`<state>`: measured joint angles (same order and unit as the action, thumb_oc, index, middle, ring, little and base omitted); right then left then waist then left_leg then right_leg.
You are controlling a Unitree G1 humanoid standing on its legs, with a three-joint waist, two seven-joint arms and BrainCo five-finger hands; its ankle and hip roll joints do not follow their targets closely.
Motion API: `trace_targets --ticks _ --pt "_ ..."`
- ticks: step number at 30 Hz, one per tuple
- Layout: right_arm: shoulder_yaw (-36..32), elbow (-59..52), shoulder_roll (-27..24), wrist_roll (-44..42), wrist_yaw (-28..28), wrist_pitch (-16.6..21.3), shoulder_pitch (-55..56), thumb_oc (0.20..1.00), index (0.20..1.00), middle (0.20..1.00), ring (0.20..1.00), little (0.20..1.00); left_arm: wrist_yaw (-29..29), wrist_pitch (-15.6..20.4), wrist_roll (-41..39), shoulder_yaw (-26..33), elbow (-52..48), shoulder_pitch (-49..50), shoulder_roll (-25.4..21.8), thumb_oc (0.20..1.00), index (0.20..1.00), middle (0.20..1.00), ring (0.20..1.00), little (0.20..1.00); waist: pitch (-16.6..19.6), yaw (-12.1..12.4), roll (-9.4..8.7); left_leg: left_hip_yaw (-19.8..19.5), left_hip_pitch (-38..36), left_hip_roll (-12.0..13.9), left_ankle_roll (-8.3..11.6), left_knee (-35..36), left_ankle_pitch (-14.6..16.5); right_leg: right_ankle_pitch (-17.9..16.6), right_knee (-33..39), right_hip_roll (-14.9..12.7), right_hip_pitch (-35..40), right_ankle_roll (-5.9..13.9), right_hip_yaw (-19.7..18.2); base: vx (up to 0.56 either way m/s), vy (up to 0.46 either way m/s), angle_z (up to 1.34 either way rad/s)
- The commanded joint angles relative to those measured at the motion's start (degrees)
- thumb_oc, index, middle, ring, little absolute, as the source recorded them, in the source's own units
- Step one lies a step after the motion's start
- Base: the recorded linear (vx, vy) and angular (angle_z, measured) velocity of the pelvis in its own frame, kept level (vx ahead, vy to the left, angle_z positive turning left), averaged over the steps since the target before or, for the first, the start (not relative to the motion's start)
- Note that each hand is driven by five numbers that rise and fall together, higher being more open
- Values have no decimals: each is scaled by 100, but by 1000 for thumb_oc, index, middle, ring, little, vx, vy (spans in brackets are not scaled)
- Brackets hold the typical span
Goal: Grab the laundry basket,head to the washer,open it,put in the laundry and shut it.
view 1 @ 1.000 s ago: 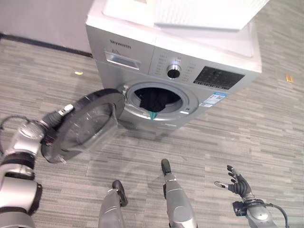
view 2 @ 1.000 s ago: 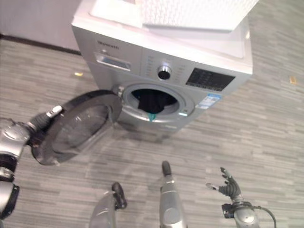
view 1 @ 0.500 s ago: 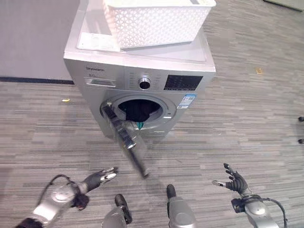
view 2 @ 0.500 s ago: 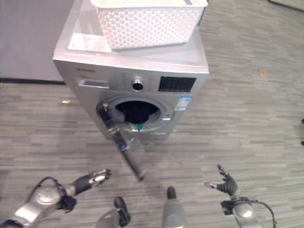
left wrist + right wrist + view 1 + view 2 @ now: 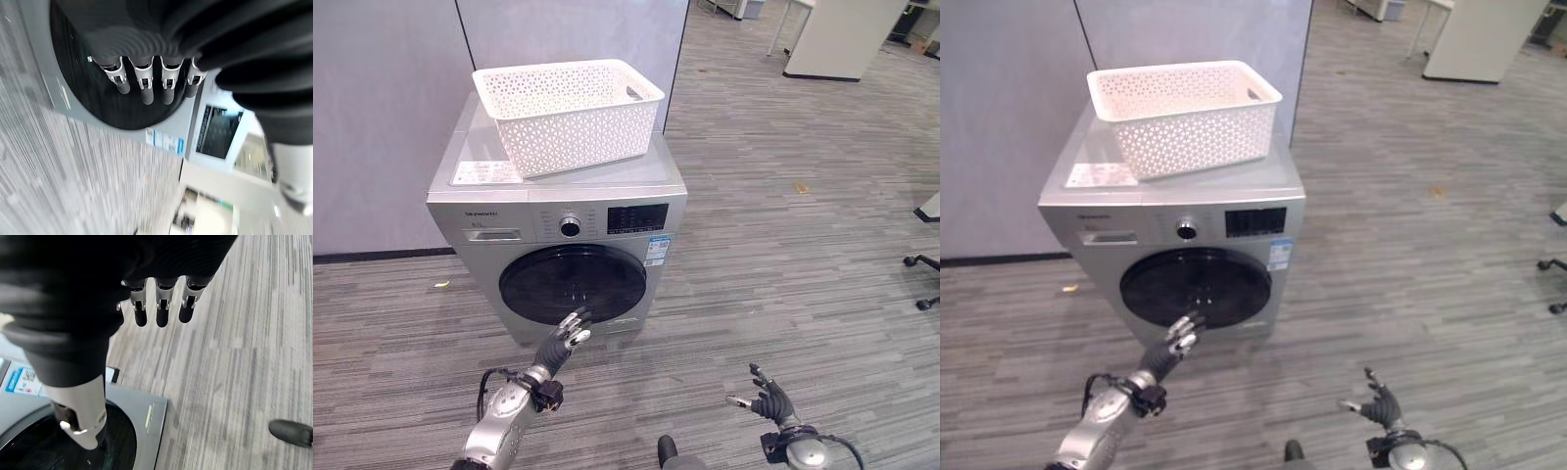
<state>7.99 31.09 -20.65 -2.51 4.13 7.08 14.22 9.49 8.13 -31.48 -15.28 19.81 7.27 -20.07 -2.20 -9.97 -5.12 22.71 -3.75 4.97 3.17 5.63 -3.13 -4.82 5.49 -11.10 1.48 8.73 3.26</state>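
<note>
The white laundry basket (image 5: 570, 113) sits atop the washer (image 5: 558, 220) (contents hidden), its dark door (image 5: 573, 284) shut. Left hand (image 5: 562, 342), fingers straight, reaches toward it; right hand (image 5: 767, 400) hangs open.

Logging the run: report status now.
Both hands open: left hand at the door, right hand idle. Door shut. Basket on washer.

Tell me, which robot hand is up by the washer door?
The left robot hand: its straight fingers reach the dark round door of the washer. The right robot hand hangs open over the floor, apart.
</note>
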Motion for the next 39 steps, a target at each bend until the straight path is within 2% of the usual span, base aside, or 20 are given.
trace_targets --ticks 1,3,7,9,11,14,17,18,19,21,23,24,25,29,30,33,34,36,37,39 --pt "-273 72 -94 -147 73 246 -217 1000 1000 1000 1000 1000 -125 537 -127 419 -9 39 -33 1000 1000 1000 1000 1000 -74 204 17 -472 62 -43 -375 -361 764 125 -406 -225 -116 304 235 -64 -122 13" --pt "-329 175 -17 -182 37 306 -66 1000 1000 1000 1000 1000 -227 760 -9 929 166 401 10 1000 1000 1000 1000 1000 -49 329 12 -548 37 17 -307 -296 683 229 -265 -175 41 273 359 -53 -113 8" --pt "-415 353 23 -231 36 360 -3 1000 1000 1000 1000 1000 -377 975 290 1358 476 683 -15 1000 1000 1000 1000 1000 -40 430 35 -673 52 73 -241 -214 573 300 -199 -117 150 229 463 -47 -47 17" --pt "-447 351 16 -248 33 372 7 1000 1000 1000 1000 1000 -374 988 343 1420 596 734 -29 1000 1000 1000 1000 1000 -25 449 51 -691 78 80 -227 -198 535 293 -186 -104 137 217 472 -45 -30 22" --pt "-416 373 -52 -376 -114 403 -72 1000 1000 1000 1000 1000 -409 1034 855 1372 940 806 -208 1000 1000 1000 1000 1000 -37 485 101 -768 97 110 -188 -149 453 319 -175 -66 134 186 486 -56 -11 15" --pt "-80 461 -255 -186 -382 365 -203 1000 1000 1000 1000 1000 -424 981 1256 1274 1325 690 -335 1000 1000 1000 1000 1000 -52 530 125 -854 149 127 -168 -129 405 323 -156 -50 106 167 505 -37 -8 7" --pt "434 489 -602 368 -585 295 -467 1000 1000 1000 1000 1000 -813 981 2643 935 1641 583 -694 1000 1000 1000 1000 1000 -106 569 130 -1011 260 140 -130 -117 352 353 -142 -30 97 142 529 -36 -7 12" --pt "920 617 -847 682 -648 324 -943 1000 1000 1000 1000 1000 -1010 940 3315 711 2067 373 -837 1000 1000 1000 1000 1000 -159 623 140 -1103 323 142 -122 -120 327 353 -155 -31 46 128 530 -26 1 29" --pt "924 626 -845 681 -646 328 -957 1000 1000 1000 1000 1000 -1013 944 3319 715 2074 364 -833 1000 1000 1000 1000 1000 -144 617 140 -1103 352 141 -122 -113 304 339 -154 -31 15 125 529 -36 -5 21" --pt "1809 608 -1170 1076 -796 354 -1831 1000 1000 1000 1000 1000 -1114 916 3705 458 2316 106 -1006 1000 1000 1000 1000 1000 -320 811 154 -1260 511 130 -113 -176 274 353 -195 -56 -56 103 610 -57 -7 9" --pt "2136 638 -1229 1020 -874 373 -2274 1000 1000 1000 1000 1000 -1108 919 3717 372 2371 5 -1078 1000 1000 1000 1000 1000 -411 895 145 -1346 704 133 -103 -263 241 337 -215 -72 -147 84 685 -123 -23 25" --pt "2448 727 -1165 864 -892 397 -2801 1000 1000 1000 1000 1000 -1086 905 3676 202 2375 -185 -1168 1000 1000 1000 1000 1000 -628 1080 164 -1507 1008 116 -80 -450 229 357 -276 -111 -225 64 841 -148 -34 48" --pt "2450 734 -1162 863 -892 399 -2813 1000 1000 1000 1000 1000 -1085 905 3676 207 2377 -193 -1169 1000 1000 1000 1000 1000 -616 1068 162 -1517 1045 112 -83 -460 215 344 -274 -113 -250 62 849 -135 -41 55" --pt "3171 1053 -969 1001 -944 361 -4021 1000 1000 1000 1000 1000 -988 904 3614 -89 2187 -459 -1404 1000 1000 1000 1000 1000 -1027 1521 270 -1911 1797 49 -20 -901 207 400 -426 -198 -511 -22 1262 -98 -45 81" --pt "3174 1060 -965 1001 -942 363 -4029 1000 1000 1000 1000 1000 -987 905 3613 -85 2189 -462 -1404 1000 1000 1000 1000 1000 -1025 1513 270 -1917 1809 49 -20 -909 209 401 -429 -197 -517 -23 1267 -59 -27 86" --pt "3594 1472 -666 1027 -1060 264 -4798 1000 1000 1000 1000 1000 -1049 850 3639 -283 2430 -758 -1385 1000 1000 1000 1000 1000 -1194 1788 322 -2010 2214 2 40 -1055 175 404 -412 -198 -718 -56 1401 -47 -17 39" --pt "3596 1480 -662 1026 -1059 268 -4806 1000 1000 1000 1000 1000 -1050 852 3639 -281 2434 -762 -1384 1000 1000 1000 1000 1000 -1193 1784 322 -2012 2221 3 41 -1059 175 404 -413 -197 -722 -56 1403 -2 -16 14" --pt "3805 1691 -404 1034 -1190 167 -5005 1000 1000 1000 1000 1000 -1068 795 3663 -325 2562 -829 -1345 1000 1000 1000 1000 1000 -1196 1879 286 -2015 2225 4 48 -1039 176 409 -351 -183 -698 -64 1424 81 -29 22" --pt "4020 1884 -90 1109 -1364 22 -5136 1000 1000 1000 1000 1000 -1074 726 3713 -341 2753 -799 -1290 1000 1000 1000 1000 1000 -1181 1986 224 -2049 2219 11 36 -1041 196 441 -331 -177 -646 -77 1454 83 -37 26" --pt "4059 1956 29 1122 -1401 -4 -5165 1000 1000 1000 1000 1000 -1057 698 3713 -346 2759 -758 -1284 1000 1000 1000 1000 1000 -1176 2035 206 -2089 2236 -9 20 -1051 206 453 -337 -175 -640 -83 1465 54 -44 19"
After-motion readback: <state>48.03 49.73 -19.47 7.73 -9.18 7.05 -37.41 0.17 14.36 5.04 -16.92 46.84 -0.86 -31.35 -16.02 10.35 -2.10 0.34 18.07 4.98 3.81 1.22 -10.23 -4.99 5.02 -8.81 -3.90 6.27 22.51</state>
